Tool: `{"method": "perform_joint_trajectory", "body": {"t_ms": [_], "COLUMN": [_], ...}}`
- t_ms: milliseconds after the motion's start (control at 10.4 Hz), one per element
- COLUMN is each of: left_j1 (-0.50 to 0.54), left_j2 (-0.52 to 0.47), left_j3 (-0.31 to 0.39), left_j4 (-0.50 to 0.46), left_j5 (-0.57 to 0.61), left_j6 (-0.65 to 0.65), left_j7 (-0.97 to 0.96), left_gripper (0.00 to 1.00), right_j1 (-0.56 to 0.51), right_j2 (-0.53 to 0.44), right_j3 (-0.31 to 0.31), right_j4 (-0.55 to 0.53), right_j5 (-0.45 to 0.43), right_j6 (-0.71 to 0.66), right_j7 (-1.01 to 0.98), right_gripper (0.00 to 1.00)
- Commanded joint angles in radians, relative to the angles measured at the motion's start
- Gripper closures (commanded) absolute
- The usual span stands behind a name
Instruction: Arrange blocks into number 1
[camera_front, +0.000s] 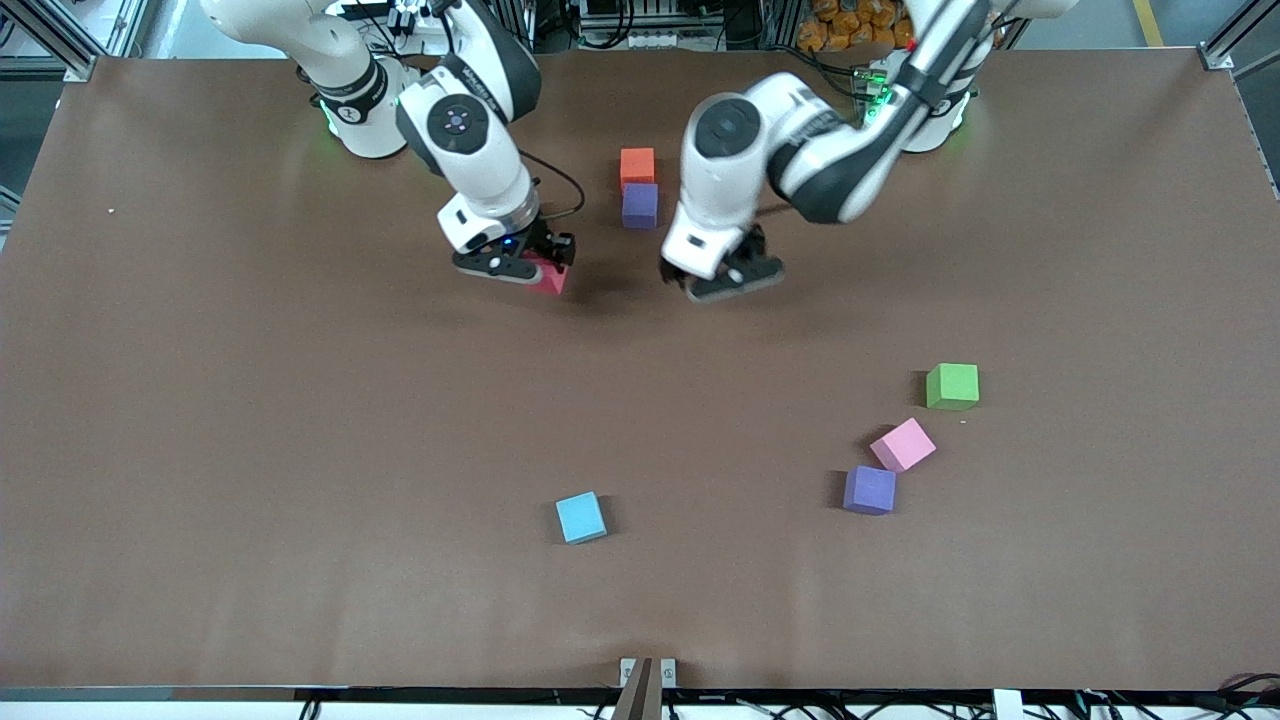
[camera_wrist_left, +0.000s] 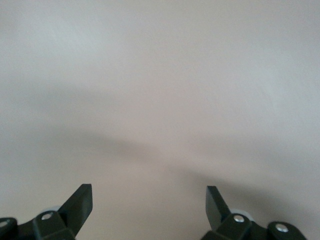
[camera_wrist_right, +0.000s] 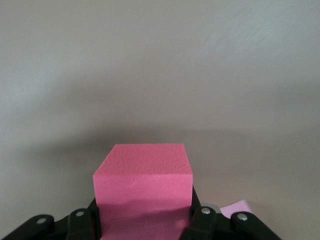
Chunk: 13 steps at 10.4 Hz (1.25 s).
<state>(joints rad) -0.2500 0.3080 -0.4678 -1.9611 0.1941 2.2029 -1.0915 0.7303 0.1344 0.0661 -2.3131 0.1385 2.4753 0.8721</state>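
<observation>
- Spanning the whole front view: table (camera_front: 200, 500), brown and matte, carrying all loose cubes.
- Reaching in from the base at that view's upper left: right arm, hanging its right gripper (camera_front: 532, 263) over the table near the column, on the right arm's side of it.
- Clamping the deep pink cube (camera_front: 551, 277) between both jaws, squarely across two opposite faces in the right wrist view (camera_wrist_right: 145, 192); probably gripping that way to keep it level for setting down flush.
- Peeking out beside the jaws in that wrist view: a pale pink sliver (camera_wrist_right: 235, 208), unclear what.
- Coming from the base at upper right: left arm, left gripper (camera_front: 722, 278) moving over bare table on the other flank of the column.
- Staying spread wide and empty, jaws (camera_wrist_left: 150, 207) framing nothing but tabletop; moving fast.
- Forming the start of the "1": orange cube (camera_front: 637, 166) farthest from the camera, purple cube (camera_front: 640, 205) touching it on the nearer side, both aligned in one line.
- Judging the deep pink one as next in that line, just nearer than the purple.
- Lying well apart toward the left arm's end, nearer the camera: green cube (camera_front: 952, 386), pink cube (camera_front: 903, 444) turned askew, second purple cube (camera_front: 869, 490) touching its corner.
- Sitting alone, nearest the camera: blue cube (camera_front: 581, 517).
- Leaving most of the figure yet to be built.
</observation>
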Motion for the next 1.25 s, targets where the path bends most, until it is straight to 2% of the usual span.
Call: {"method": "perform_joint_trajectory", "body": {"t_ms": [0, 193, 289, 482, 868, 964, 1157], "left_j1": [0.096, 0.156, 0.159, 0.164, 0.218, 0.231, 0.236], "left_j2": [0.019, 0.051, 0.059, 0.092, 0.170, 0.198, 0.224], "left_j3": [0.070, 0.159, 0.222, 0.287, 0.313, 0.319, 0.325], "left_j4": [0.068, 0.128, 0.142, 0.140, 0.136, 0.136, 0.142], "left_j5": [0.038, 0.038, 0.036, 0.024, 0.012, -0.016, -0.051], "left_j6": [-0.005, 0.000, 0.011, 0.060, 0.119, 0.144, 0.167], "left_j7": [0.225, 0.564, 0.757, 1.072, 1.587, 1.678, 1.743], "left_gripper": [0.00, 0.00, 0.00, 0.00, 0.00, 0.00, 0.00], "right_j1": [0.085, 0.151, 0.167, 0.211, 0.239, 0.239, 0.256], "right_j2": [0.129, 0.229, 0.272, 0.320, 0.320, 0.315, 0.318], "right_j3": [-0.005, -0.009, -0.011, -0.014, -0.005, -0.003, -0.003], "right_j4": [0.110, 0.208, 0.256, 0.296, 0.276, 0.259, 0.235], "right_j5": [-0.005, -0.008, -0.008, -0.010, -0.010, -0.013, -0.013], "right_j6": [0.013, 0.011, 0.011, 0.014, 0.016, 0.016, 0.031], "right_j7": [0.045, 0.097, 0.102, 0.132, 0.137, 0.137, 0.137], "right_gripper": [0.51, 0.52, 0.51, 0.51, 0.51, 0.50, 0.47]}}
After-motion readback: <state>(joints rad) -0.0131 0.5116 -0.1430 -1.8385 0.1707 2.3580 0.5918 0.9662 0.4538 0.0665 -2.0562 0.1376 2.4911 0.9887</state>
